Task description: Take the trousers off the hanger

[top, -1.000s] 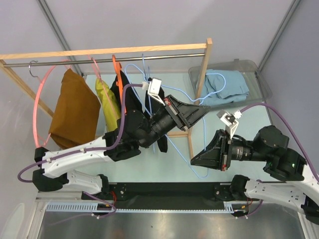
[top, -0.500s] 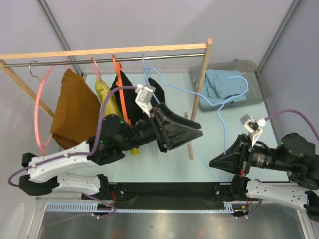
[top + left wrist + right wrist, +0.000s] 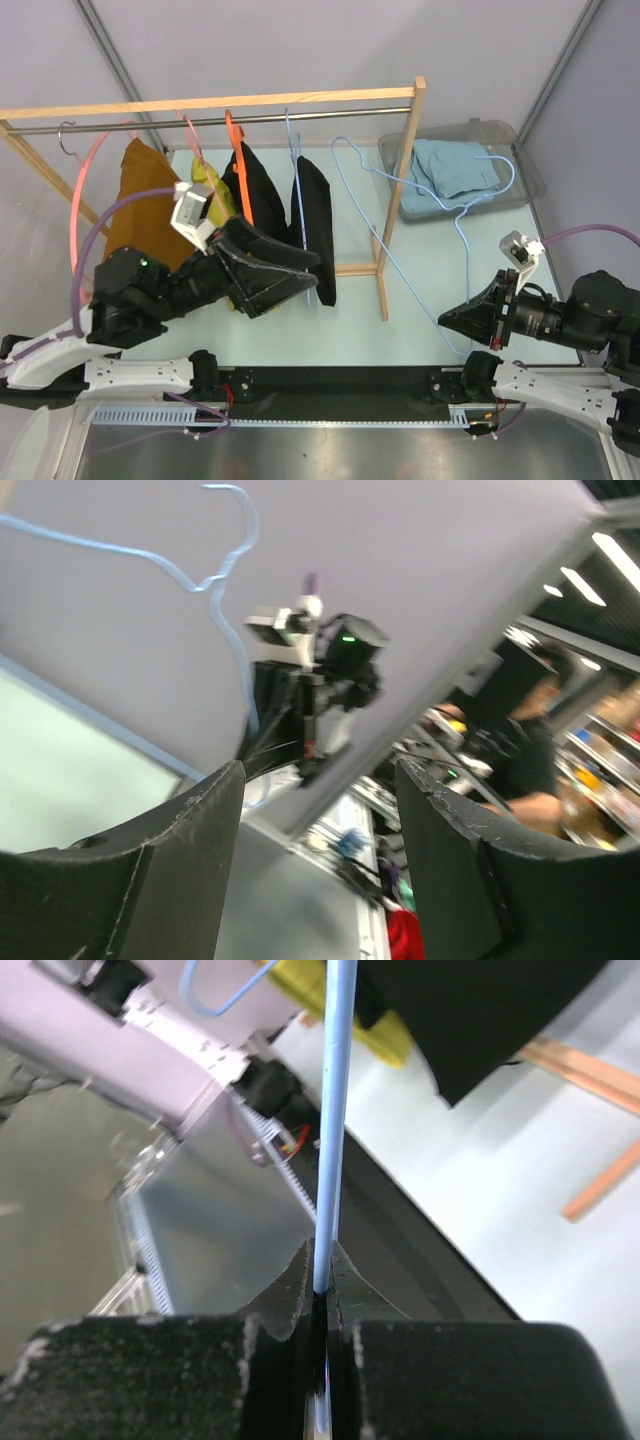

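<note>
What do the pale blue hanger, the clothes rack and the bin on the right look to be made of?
Blue hanger: thin bent rod, smooth and evenly coloured, so probably coated wire or plastic.
Rack: pale, matte, unpainted frame that looks like wood. Its grey, shiny rail is likely metal.
Bin: see-through, glossy walls, so probably clear plastic.

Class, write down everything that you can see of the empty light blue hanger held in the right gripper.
The light blue hanger is a thin, smooth rod bent into the usual triangle. It looks like coated wire or plastic. It is bare, with no trousers on it, and off the rail. The right gripper is shut on one straight side, near a corner. From there it slants up and away across the table, and its hook lies over the clear bin in the top view.
</note>
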Robot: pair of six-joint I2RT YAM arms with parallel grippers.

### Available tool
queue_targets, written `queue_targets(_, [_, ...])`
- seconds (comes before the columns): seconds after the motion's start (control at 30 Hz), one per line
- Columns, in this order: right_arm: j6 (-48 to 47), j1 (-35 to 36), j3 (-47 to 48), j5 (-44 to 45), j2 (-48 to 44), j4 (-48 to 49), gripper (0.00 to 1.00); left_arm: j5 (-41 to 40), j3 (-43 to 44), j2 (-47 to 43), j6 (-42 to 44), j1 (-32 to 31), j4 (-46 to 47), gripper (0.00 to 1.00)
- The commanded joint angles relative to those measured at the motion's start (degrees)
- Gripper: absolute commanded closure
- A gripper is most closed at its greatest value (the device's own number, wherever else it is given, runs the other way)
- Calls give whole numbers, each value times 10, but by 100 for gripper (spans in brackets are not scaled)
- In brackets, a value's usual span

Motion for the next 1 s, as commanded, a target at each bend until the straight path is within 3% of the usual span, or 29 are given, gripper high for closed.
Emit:
queue_targets(0.0, [-26, -33, 10, 38, 39, 9, 100, -148, -11, -59, 23, -2, -127, 33])
queue_targets(0.17, [-46, -77, 8, 37, 76, 62, 100, -199, -39, -105, 10, -3, -168, 33])
queue_targets(0.37, [-46, -70, 1, 52, 118, 136, 100, -223, -60, -148, 5, -2, -200, 34])
queue_targets(0.73, [-55, 114, 14, 262, 202, 177, 100, -255, -60, -182, 17, -2, -244, 33])
queue_targets(0.97, [-49, 119, 61, 339, 263, 152, 100, -242, -67, -187, 13, -2, -245, 34])
